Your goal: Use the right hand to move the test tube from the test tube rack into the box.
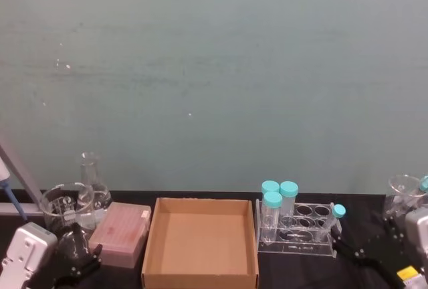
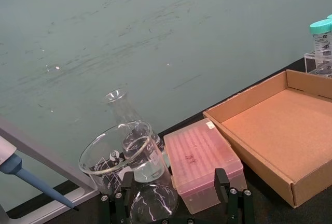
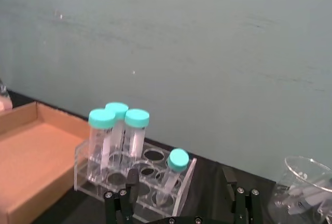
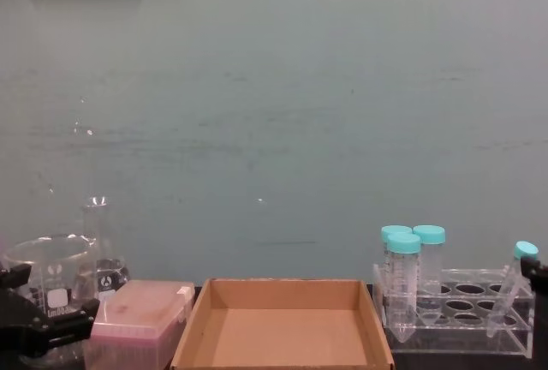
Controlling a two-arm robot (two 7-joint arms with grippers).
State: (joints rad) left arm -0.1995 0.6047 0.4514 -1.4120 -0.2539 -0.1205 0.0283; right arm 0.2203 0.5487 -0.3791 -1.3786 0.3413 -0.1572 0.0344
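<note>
The one slim test tube [image 1: 332,223] leans in the right end of the clear test tube rack [image 1: 301,239], tip down in a hole and teal cap tilted right; three wider teal-capped tubes [image 1: 272,212] stand upright at the rack's left end. Just left of the rack sits the single cardboard box [image 1: 200,242], with one pink box [image 1: 120,235] beside its left wall. The right hand [image 3: 180,180] hovers low near the rack's right front corner, jaws wide, gripping nothing; the left gripper [image 2: 174,180] sits by the pink box, jaws equally wide. One beaker [image 1: 63,205] and one flask [image 1: 90,178] stand at far left; a second beaker [image 1: 403,192] stands at far right.
</note>
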